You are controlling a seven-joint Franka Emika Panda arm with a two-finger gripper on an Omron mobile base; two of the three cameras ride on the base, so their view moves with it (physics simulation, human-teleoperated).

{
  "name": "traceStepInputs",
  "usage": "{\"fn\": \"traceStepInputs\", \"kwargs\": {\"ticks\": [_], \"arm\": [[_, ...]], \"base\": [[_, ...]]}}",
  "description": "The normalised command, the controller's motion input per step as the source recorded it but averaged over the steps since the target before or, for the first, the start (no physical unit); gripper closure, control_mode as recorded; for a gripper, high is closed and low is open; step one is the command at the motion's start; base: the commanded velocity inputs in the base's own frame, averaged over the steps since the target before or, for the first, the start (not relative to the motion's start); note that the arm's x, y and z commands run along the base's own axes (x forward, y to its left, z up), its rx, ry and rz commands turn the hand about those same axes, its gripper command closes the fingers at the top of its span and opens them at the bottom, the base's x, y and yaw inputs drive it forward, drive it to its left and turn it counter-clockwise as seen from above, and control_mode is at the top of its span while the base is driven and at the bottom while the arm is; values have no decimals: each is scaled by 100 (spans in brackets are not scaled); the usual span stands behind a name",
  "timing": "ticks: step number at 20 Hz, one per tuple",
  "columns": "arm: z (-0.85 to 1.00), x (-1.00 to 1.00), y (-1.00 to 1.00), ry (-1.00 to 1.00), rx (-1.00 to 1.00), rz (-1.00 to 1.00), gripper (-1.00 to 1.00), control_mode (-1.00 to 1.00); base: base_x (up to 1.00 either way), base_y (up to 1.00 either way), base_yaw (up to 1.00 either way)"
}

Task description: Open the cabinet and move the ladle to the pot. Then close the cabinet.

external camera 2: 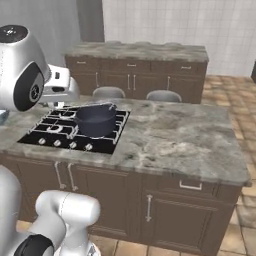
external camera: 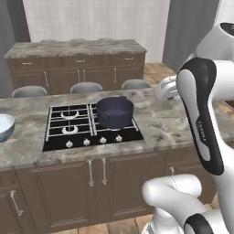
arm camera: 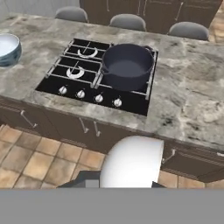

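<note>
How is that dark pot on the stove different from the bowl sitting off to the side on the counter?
The pot is dark, nearly black, while the bowl is pale blue-white. The pot has straight, tall walls; the bowl curves outward and is shallower. The pot stands on a burner of the black cooktop, whereas the bowl rests on the bare marbled counter, off to the cooktop's side. Both stand upright, open at the top, and look empty.
</note>
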Motion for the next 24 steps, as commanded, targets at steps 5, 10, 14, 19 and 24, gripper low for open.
{"fn": "traceStepInputs", "kwargs": {"ticks": [5, 10, 14, 19, 24], "arm": [[0, 0, 0, 0, 0, 0, 100, 100], [0, 0, 0, 0, 0, 0, 100, 100], [-7, 28, 0, 5, 6, -2, 100, -100], [-50, 55, 1, 12, 13, -4, 100, -100], [-63, 79, 2, 10, 5, -5, 100, -100]], "base": [[87, 42, -10], [78, 33, -10], [37, 6, -4], [0, 0, 0], [0, 0, 0]]}}
